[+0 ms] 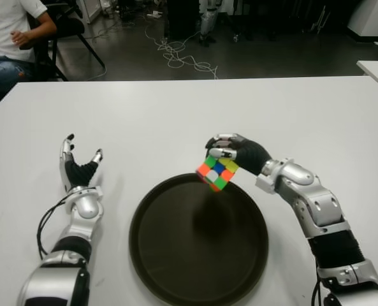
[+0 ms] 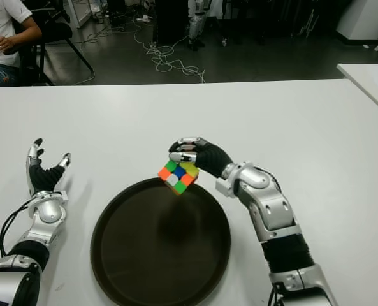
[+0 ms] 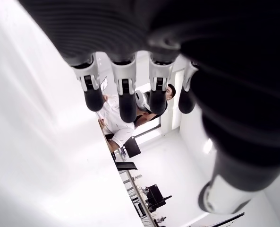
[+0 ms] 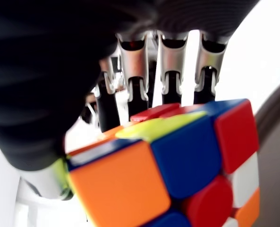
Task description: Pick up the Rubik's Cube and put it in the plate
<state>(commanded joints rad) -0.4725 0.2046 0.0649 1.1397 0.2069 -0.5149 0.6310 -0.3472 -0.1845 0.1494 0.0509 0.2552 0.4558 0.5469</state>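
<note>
At the far left, beyond the table's far edge, a seated person (image 1: 10, 38) in a white shirt occupies a black chair (image 1: 64, 29), well apart from the work area. The white table (image 1: 176, 121) runs the full width of the view; its far half is bare, giving wide room between the two arms and toward the far edge. The left hand (image 1: 79, 167) shows near the table's left side, to the left of the plate and apart from its rim, palm turned sideways toward the plate, fingers (image 3: 125, 90) extended and spread with nothing between them; its forearm runs back toward the near-left corner with a black cable (image 1: 48, 220) looped beside it. The black round plate (image 1: 176, 255) sits on the near centre of the table, its near rim close to the table's near edge and its interior unoccupied. At the plate's far rim, the Rubik's Cube (image 1: 217, 172) is held clear of the surface, tilted on a corner, over the rim's far-right part. The right hand (image 1: 233, 153) is closed around the cube from above and from the right, fingers (image 4: 170, 66) curled over its far top face and thumb pressing on the near side. The right forearm slopes from the near-right corner up to the wrist, passing to the right of the plate. On the far floor lies a tangle of white cable (image 1: 179, 54).
</note>
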